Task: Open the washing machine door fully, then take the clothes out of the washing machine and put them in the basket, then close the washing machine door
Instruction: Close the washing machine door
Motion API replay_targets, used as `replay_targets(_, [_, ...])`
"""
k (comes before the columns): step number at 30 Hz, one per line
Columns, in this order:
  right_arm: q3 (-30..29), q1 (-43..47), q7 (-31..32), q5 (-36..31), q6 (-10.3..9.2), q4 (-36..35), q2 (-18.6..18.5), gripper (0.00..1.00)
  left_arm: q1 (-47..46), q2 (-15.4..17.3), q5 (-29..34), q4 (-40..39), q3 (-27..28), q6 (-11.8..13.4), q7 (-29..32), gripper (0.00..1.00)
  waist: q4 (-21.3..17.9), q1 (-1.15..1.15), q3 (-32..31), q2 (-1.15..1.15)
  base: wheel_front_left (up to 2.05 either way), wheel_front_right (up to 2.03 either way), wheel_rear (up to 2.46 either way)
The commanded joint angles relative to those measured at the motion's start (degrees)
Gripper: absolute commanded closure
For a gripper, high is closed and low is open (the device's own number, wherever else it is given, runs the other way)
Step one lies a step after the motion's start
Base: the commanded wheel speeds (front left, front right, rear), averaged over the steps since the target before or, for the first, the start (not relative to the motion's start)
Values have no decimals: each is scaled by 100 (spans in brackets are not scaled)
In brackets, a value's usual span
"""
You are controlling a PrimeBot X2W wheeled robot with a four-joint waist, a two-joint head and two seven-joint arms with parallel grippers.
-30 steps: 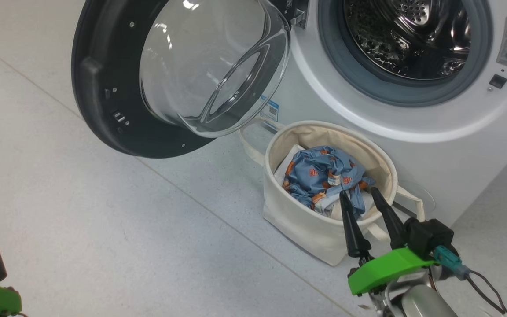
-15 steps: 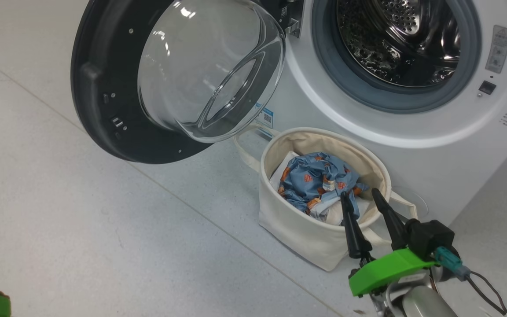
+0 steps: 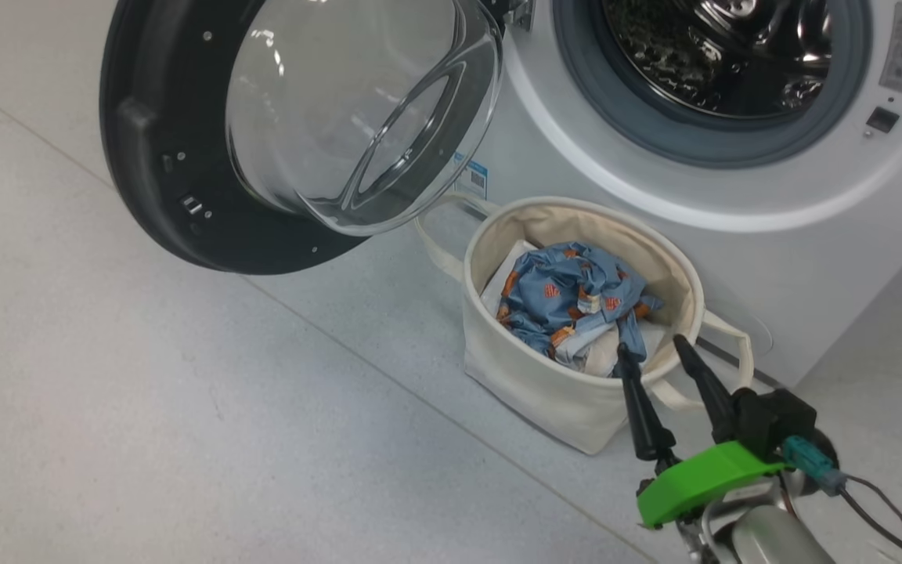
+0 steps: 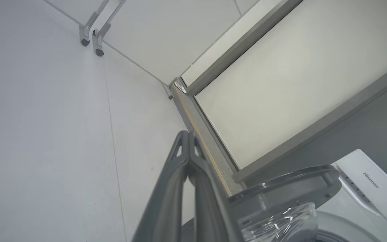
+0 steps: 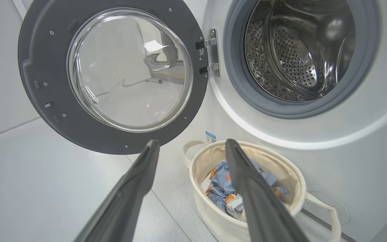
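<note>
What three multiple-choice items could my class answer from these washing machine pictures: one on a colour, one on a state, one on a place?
1. What colour is the wide rim of the washing machine door?
A white; B red; C black.

2. How does the right gripper stand?
A open, holding nothing; B shut tight, holding nothing; C shut on the door's rim.

3. Where do the clothes lie?
A draped over the door; B in the basket; C held by the right gripper.

Key
1 C: the door's wide ring is glossy black.
2 A: in the right wrist view its jaws stand well apart with nothing gripped between them.
3 B: the blue printed bundle sits inside the cream tub.
</note>
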Motion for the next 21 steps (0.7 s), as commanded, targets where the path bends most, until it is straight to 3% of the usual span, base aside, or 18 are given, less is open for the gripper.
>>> replay_targets(1, [114,-242,-70,-56,5,-163,-54,0,-329,415,-89,-90,248,-32,74,100,-15,0,49,0,0,0,0])
replay_targets(11, [165,-388,-43,-209,5,-226,-314,0,-1948,919,-1162,1753,385,66,1444,100,-290,0,452,0,0,0,0])
replay_targets(17, [84,-508,103,-296,5,-435,-489,0,-2715,1036,-1230,2468,54,55,2257,100,-545,0,882,0,0,0,0])
replay_targets(21, [15,-533,187,-346,5,-576,-568,0,-3030,1009,-1225,2667,-74,7,2382,100,-661,0,1084,0,0,0,0])
